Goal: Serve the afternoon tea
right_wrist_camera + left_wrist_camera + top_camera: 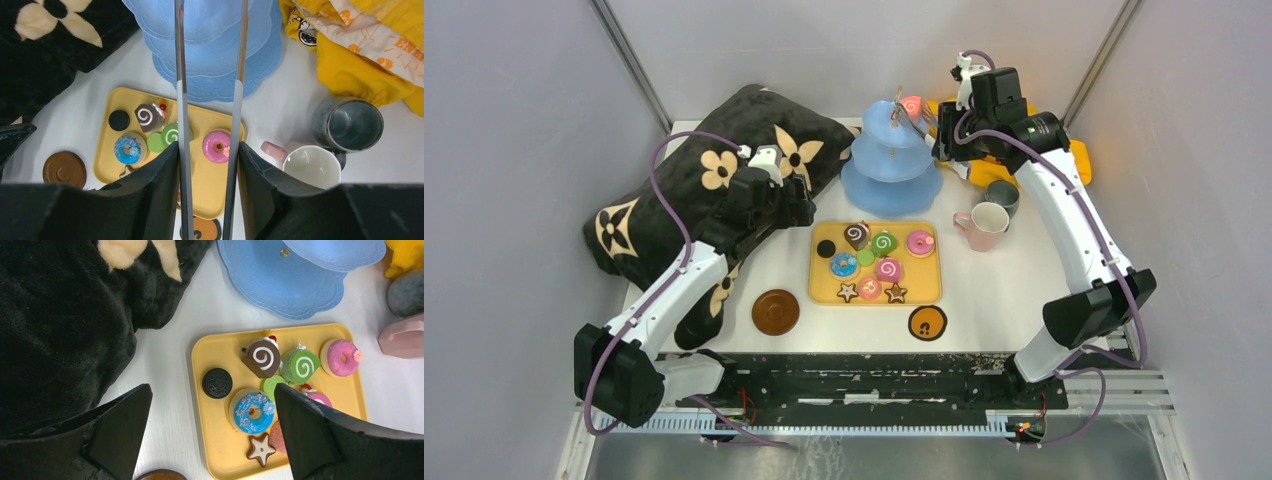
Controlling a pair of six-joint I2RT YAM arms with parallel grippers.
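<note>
- Stand: the light-blue three-tier stand (891, 190) is at the back of the tabletop (994, 300). One pink sweet (911, 105) is at its top tier. No other sweet shows on the tiers that can be seen.
- Right fingers (155, 185): clamped on the metal tongs (181, 100), whose two arms stand apart and reach up over the stand. The tips are out of the wrist view, so it cannot be told whether the pink sweet is released or held.
- Left fingers (120, 425): wide apart and empty, hovering over the left edge of the yellow tray (225, 440).
- Remaining sweets (874, 262): about ten lie on the tray, among them swirl rolls, doughnuts and star biscuits.
- Drinks: the pink cup (984, 225) and grey mug (1002, 195) are just beside each other on the bare tabletop, right of the stand.
- Coasters: one brown coaster (776, 311) and one patterned coaster (927, 323) lie unused near the front edge, well apart from both cups.
- Progress (judged): an early stage, with nearly all sweets to transfer and both cups to seat.
</note>
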